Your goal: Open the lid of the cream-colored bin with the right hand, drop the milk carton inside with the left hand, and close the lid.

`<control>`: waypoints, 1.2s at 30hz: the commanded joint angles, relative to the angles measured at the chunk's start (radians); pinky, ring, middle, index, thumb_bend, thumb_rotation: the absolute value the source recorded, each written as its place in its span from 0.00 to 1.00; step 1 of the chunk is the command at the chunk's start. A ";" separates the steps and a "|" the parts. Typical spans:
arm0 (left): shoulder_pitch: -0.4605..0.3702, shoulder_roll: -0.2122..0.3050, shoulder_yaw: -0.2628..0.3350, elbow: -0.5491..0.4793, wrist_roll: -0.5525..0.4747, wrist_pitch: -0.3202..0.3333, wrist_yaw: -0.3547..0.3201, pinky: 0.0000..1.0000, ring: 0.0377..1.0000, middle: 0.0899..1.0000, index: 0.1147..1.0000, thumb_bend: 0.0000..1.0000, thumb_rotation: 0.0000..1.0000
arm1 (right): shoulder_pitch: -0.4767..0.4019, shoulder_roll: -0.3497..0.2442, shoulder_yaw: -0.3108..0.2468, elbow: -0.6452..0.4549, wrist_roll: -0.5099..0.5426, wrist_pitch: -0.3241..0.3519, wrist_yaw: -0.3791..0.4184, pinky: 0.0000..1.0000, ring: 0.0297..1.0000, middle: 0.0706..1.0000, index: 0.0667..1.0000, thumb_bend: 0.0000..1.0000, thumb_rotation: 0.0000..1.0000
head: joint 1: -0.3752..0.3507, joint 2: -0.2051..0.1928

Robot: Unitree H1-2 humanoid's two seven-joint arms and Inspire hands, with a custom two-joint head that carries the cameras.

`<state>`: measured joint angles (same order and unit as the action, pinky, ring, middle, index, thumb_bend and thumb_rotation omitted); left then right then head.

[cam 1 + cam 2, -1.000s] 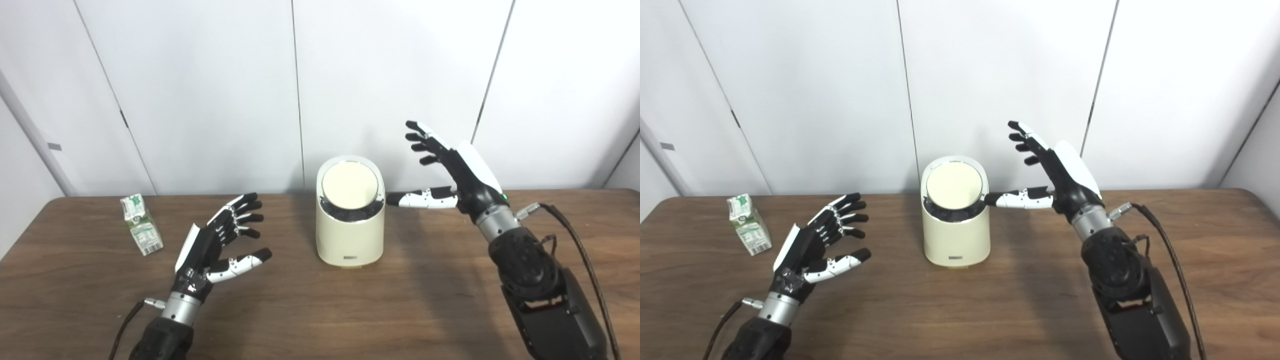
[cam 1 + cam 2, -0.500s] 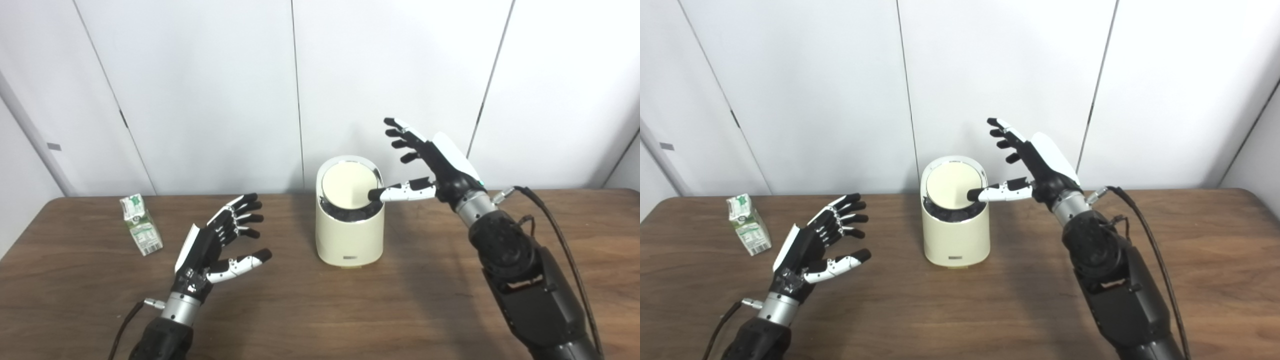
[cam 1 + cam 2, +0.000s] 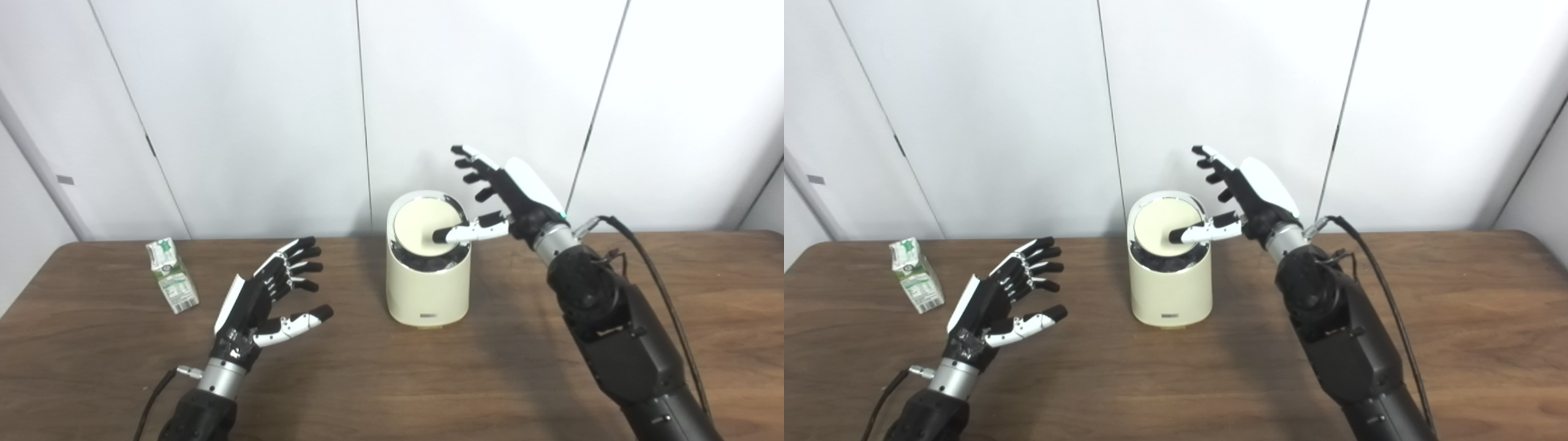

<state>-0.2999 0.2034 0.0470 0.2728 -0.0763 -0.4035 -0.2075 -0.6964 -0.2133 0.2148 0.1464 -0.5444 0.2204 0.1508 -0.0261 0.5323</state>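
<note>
Brown wood surface [image 3: 392, 380] lies nearest you, and your left robot hand [image 3: 263, 303] hovers over it, spread wide and holding nothing. Farther back, the milk carton [image 3: 172, 283] stands at far left. The cream-colored bin [image 3: 427, 269] sits mid-surface, where your right robot hand [image 3: 508, 199], fingers splayed and empty, holds its thumb over the closed lid [image 3: 422, 229].

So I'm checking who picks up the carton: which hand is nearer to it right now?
Left. The left hand hovers open over the table, to the right of the milk carton with a gap between them. The right hand is far off, its thumb over the bin lid.
</note>
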 commanded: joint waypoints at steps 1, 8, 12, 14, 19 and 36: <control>-0.026 0.010 0.003 -0.018 -0.004 -0.036 0.005 0.64 0.76 0.81 0.86 0.72 0.14 | -0.064 0.001 0.002 -0.016 -0.014 -0.007 -0.020 0.71 0.84 0.87 0.92 0.77 0.35 | 0.001 0.000; -0.025 0.010 0.004 -0.022 -0.008 -0.034 0.004 0.64 0.76 0.81 0.86 0.73 0.16 | -0.083 0.007 0.020 0.034 -0.042 -0.010 -0.044 0.70 0.83 0.86 0.90 0.79 0.32 | 0.002 0.002; -0.023 0.010 0.005 -0.026 -0.005 -0.034 0.006 0.64 0.75 0.81 0.86 0.73 0.16 | -0.091 0.007 0.025 0.050 -0.050 -0.014 -0.049 0.69 0.82 0.86 0.90 0.80 0.33 | 0.004 0.003; -0.024 0.011 0.005 -0.025 -0.004 -0.037 0.006 0.64 0.75 0.81 0.86 0.73 0.17 | -0.095 0.004 0.029 0.061 -0.051 -0.023 -0.053 0.67 0.81 0.85 0.90 0.80 0.33 | 0.004 0.003; -0.023 0.013 0.005 -0.027 -0.009 -0.035 0.002 0.64 0.76 0.82 0.87 0.72 0.16 | -0.103 0.002 0.034 0.077 -0.047 -0.026 -0.054 0.67 0.80 0.85 0.90 0.80 0.32 | 0.005 0.005; -0.009 0.005 0.003 -0.054 0.001 -0.018 0.014 0.63 0.76 0.82 0.86 0.72 0.18 | -0.111 -0.048 0.117 0.086 -0.122 -0.032 -0.031 0.67 0.83 0.88 0.91 0.83 0.22 | 0.007 0.020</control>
<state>-0.2879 0.2017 0.0469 0.2621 -0.0723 -0.4013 -0.2025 -0.7802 -0.2376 0.3160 0.2432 -0.6173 0.1974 0.1197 -0.0184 0.5492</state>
